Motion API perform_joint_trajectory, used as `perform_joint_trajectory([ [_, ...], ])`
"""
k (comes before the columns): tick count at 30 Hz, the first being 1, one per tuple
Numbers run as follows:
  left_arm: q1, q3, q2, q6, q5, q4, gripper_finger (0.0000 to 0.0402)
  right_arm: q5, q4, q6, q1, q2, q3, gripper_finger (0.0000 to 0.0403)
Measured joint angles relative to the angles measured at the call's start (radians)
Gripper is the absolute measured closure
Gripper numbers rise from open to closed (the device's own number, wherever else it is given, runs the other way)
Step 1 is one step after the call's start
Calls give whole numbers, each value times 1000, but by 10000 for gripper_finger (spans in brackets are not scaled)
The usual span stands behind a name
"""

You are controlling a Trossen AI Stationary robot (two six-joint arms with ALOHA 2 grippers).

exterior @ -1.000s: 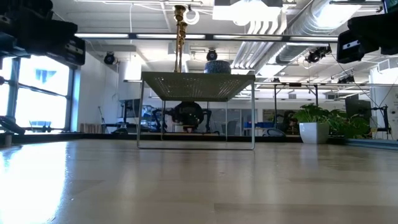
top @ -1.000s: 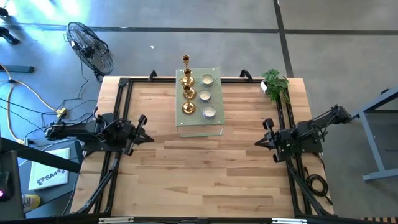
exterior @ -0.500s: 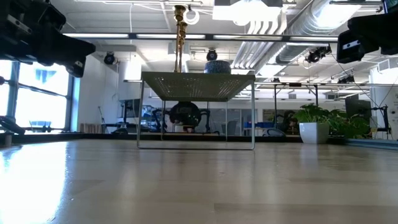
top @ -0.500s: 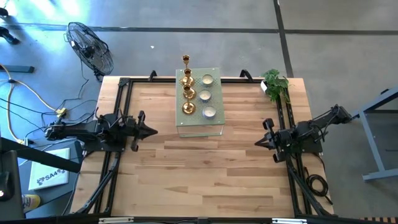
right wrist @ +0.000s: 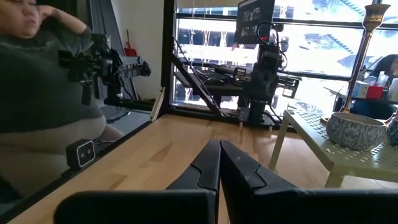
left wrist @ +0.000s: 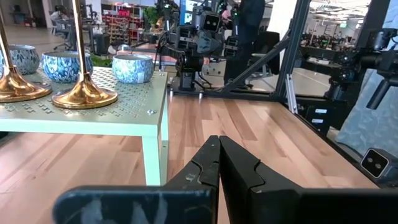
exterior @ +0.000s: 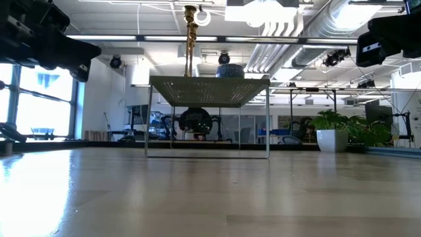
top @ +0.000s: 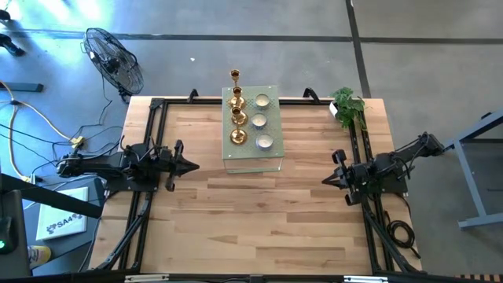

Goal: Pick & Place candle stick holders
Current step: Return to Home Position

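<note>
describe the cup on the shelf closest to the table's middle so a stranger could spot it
A pale green perforated shelf stands midway along the far edge of the wooden table. Its left-arm side carries gold holders, its right-arm side three low round cups. Yours is the end cup, the one nearest the table's middle.

Left arm [top: 118, 167], right arm [top: 389, 169]: matte black, boxy jointed links. Left tool [top: 189, 165], right tool [top: 326, 181]: tapered black fingers [left wrist: 239, 171], angular tips.
</note>
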Motion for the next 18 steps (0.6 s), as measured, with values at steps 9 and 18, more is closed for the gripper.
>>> perform_joint_trajectory([
  [9,0,0,0,0,1,0,401,0,0,0,0,0,0,397],
  [18,0,0,0,0,2,0,401,0,0,0,0,0,0,398],
])
